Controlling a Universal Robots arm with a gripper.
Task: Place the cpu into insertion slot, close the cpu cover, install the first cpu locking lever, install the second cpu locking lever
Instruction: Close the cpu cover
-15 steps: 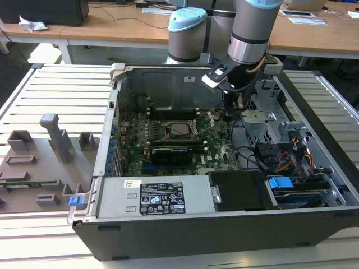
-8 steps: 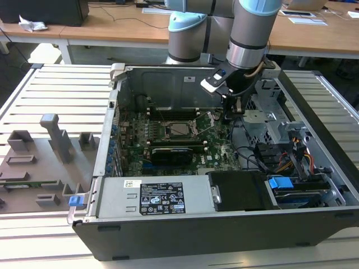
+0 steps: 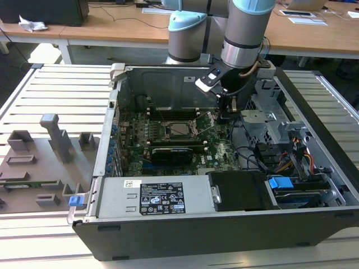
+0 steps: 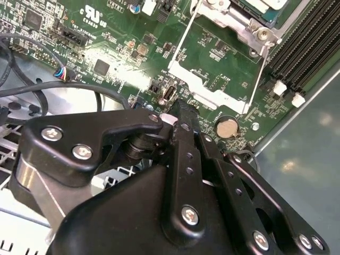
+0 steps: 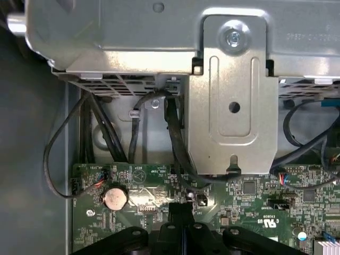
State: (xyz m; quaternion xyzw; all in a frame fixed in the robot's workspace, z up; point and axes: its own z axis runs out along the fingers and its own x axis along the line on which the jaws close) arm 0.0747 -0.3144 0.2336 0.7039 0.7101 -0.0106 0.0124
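At the near side of the case, the power supply box [image 3: 160, 199] is noted, well apart from the work. Beyond it, on the green board [image 3: 221, 151], the insertion slot [image 3: 162, 130] is seen approx. mid-board. The gripper [image 3: 224, 115] is held above the board, to the exterior view's right of the slot. In the second wrist view the fingers [image 4: 183, 114] are seen clenched tip to tip, w/ nothing visible btwn them; no part is held. The coin cell [image 4: 227, 127] is noted on the board just beside the tips. Directly ahead of the tips, the cpu cover [image 4: 210, 91] is found raised off the slot, green board showing through its window. Its free edge is judged to face the fingers and its hinged edge to lie on the slot side, so the cover's long edges are taken to run near-to-far across the line from fingers to slot. A lever wire [image 4: 258, 74] is seen alongside the cover, not latched as far as can be judged. Past the cover, a pale flat plate w/ a green rim, taken to be the cpu [image 4: 263, 4], is seen lying in the slot; full seating cannot be confirmed. Farthest back, the case wall [image 3: 162, 84] is noted.
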